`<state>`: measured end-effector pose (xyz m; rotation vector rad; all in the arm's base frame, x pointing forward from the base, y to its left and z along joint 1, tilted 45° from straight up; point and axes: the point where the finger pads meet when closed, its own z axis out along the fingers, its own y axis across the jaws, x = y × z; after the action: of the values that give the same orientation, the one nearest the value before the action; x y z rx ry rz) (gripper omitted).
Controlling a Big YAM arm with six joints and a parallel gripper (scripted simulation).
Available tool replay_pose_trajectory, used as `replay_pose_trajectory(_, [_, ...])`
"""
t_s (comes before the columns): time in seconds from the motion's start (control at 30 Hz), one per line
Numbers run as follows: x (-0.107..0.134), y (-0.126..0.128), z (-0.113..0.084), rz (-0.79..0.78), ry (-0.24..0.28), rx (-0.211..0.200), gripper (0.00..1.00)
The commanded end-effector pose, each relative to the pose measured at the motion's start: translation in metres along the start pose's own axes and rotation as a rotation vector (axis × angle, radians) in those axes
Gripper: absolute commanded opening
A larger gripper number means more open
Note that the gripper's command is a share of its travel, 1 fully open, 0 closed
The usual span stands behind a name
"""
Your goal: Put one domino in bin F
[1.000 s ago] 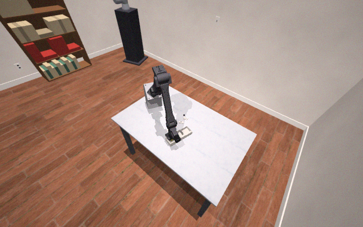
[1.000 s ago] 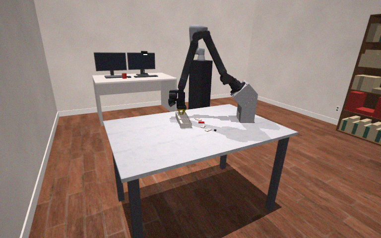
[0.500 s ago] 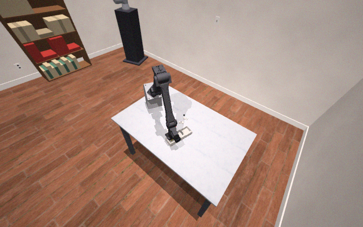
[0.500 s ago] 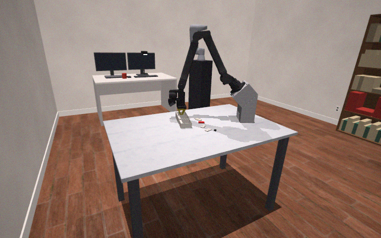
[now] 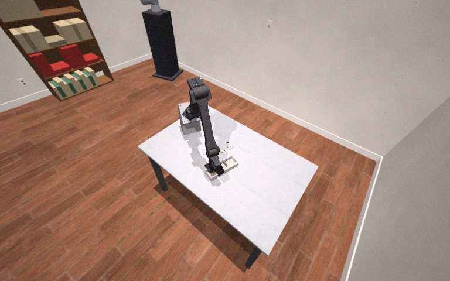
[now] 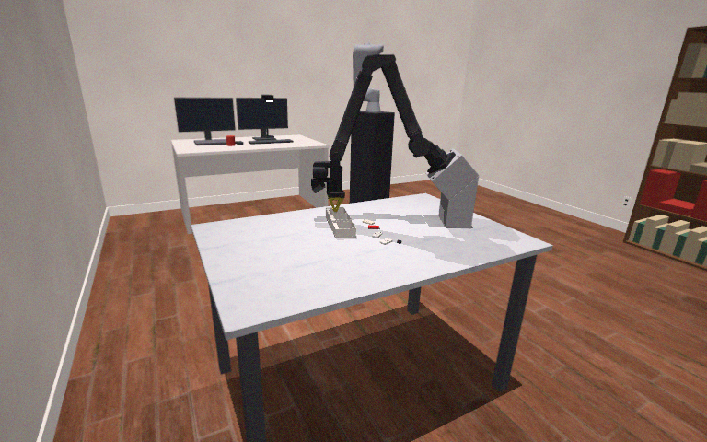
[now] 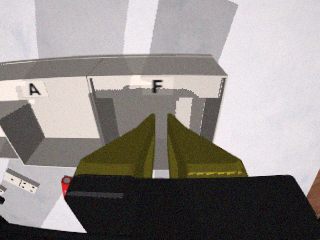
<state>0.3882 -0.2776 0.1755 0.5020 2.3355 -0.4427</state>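
Fingers: your gripper [image 5: 213,171] [image 6: 335,209] [image 7: 161,121] is nearly closed, a thin gap between the tips, nothing gripped.
Fingertips: over bin F, pointing down; can't tell how deep they reach.
Bin F [image 5: 208,175] [image 6: 329,214] [image 7: 216,86]: on the table, far end of the bin pair in your exterior view. Pale patch on its floor; you can't tell domino from light.
Bin A [image 5: 234,164] [image 6: 345,233] [image 7: 65,111]: joined alongside F, near end.
Dominoes: three pale pieces right of the bins, a far one [image 6: 368,222], a middle one [image 6: 376,234], a near one [image 6: 386,241]; all on the table.
Red piece [image 6: 374,226] [image 7: 65,185]: between far and middle pale pieces.
Black piece [image 5: 228,142] [image 6: 399,241]: just right of the near one.
Arm [image 5: 207,127] [image 6: 350,117]: reaches left from its grey mount [image 6: 459,195], right side of your table [image 5: 265,185] [image 6: 292,271].

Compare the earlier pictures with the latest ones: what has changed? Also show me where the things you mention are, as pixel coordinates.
The gripper [image 5: 213,171] [image 6: 335,210] [image 7: 161,121] appears to have risen slightly above the bin marked F [image 5: 209,177] [image 6: 329,215] [image 7: 190,82]. Whether it has gripped or released anything can't be told. The bins and loose dominoes [image 5: 224,151] [image 6: 376,234] [image 7: 22,181] look unmoved.
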Motion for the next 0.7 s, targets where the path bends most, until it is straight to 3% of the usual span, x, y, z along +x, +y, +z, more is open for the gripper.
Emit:
replay_pose_trajectory(0.0, [-0.002, 0.001, -0.015, -0.002, -0.014, 0.001, 0.09])
replay_pose_trajectory(0.1, [-0.002, 0.001, -0.016, -0.002, -0.014, 0.001, 0.09])
replay_pose_trajectory(0.37, [-0.002, 0.004, -0.048, 0.003, -0.016, -0.003, 0.09])
replay_pose_trajectory(0.5, [-0.001, 0.003, -0.049, 0.003, -0.015, -0.001, 0.09])
replay_pose_trajectory(0.53, [0.008, 0.006, -0.036, 0.001, 0.021, -0.008, 0.09])
replay_pose_trajectory(0.67, [0.007, 0.006, -0.036, 0.001, 0.015, -0.009, 0.09])
